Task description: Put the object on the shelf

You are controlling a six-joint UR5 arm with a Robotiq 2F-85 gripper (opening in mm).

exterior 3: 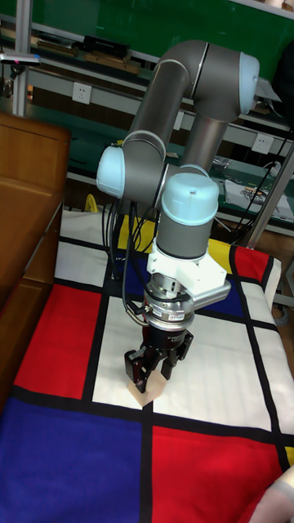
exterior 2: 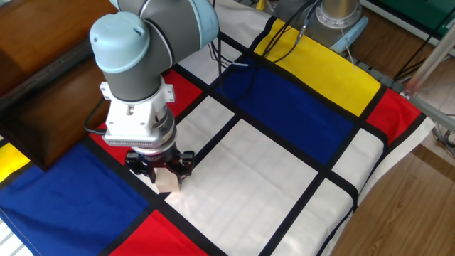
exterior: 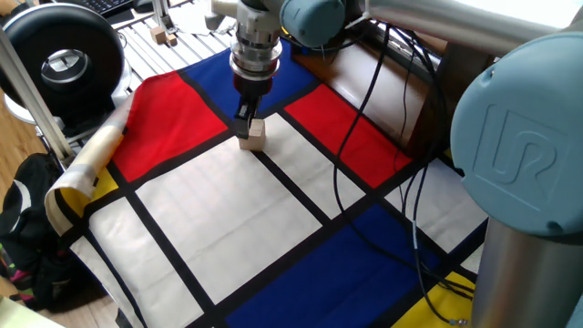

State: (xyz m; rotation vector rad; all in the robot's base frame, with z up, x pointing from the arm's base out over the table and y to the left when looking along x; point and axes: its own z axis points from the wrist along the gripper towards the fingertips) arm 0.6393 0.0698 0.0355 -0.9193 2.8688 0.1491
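Note:
The object, a pale tan wooden cube (exterior: pixel 254 136) (exterior 2: pixel 168 183) (exterior 3: pixel 145 391), rests on the colour-block cloth where black stripes meet between white and red fields. My gripper (exterior: pixel 247 118) (exterior 2: pixel 164 168) (exterior 3: pixel 153 365) points straight down over it, open. Its fingers (exterior 2: pixel 142 168) straddle the cube's upper part, one on each side, and the cube's lower half shows below them. The shelf (exterior 2: pixel 50 117) (exterior 3: pixel 26 196) (exterior: pixel 387 82) is dark brown glossy wood along the cloth's edge, a short way beyond the arm.
Black cables (exterior: pixel 364 137) trail from the arm across the red and white fields. A black round device (exterior: pixel 62 56) and a rolled cloth edge (exterior: pixel 91 155) lie to one side. Tiny wooden blocks (exterior: pixel 164 36) sit on a silver slatted frame (exterior: pixel 146 41). The arm's base (exterior 2: pixel 340 16) stands at the cloth's far corner.

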